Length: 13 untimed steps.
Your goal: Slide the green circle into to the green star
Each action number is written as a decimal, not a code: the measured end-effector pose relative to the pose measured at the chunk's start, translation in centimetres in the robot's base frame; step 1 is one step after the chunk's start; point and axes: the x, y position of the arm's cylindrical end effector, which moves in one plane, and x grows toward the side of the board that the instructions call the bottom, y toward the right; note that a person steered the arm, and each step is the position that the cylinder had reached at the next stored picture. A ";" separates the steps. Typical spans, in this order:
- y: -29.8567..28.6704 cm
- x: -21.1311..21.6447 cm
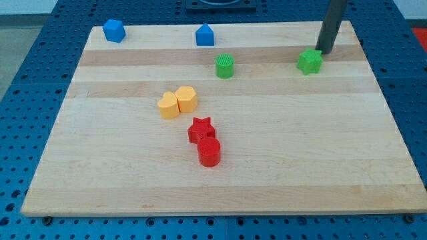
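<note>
Camera view: green circle (225, 66), a short ribbed cylinder standing upright, round, no long axis, upper centre of the desk (267, 167). Green star (309, 61) well apart at upper right. My tip (325, 51) sits just beside the star's upper right; rod cut off by the top edge. No jaws on this rod.

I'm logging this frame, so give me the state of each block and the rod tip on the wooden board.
green circle block: upright, alone, untouched
green star block: flat, my tip just behind it
my tip: at the star's upper right
yellow blocks: two, touching
red star block: touching red cylinder
blue blocks: apart, near top edge
</note>
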 end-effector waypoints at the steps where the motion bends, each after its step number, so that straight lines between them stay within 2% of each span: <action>1: -2.6 1.4; 3: -10.1 5.8; 4: -10.7 5.9; 5: -9.9 2.0; 7: -15.0 -2.2; 8: -19.0 -2.6; 9: -23.2 -0.6; 10: -23.6 3.1; 11: -19.5 5.6; 12: -14.3 6.5; 13: -14.4 6.9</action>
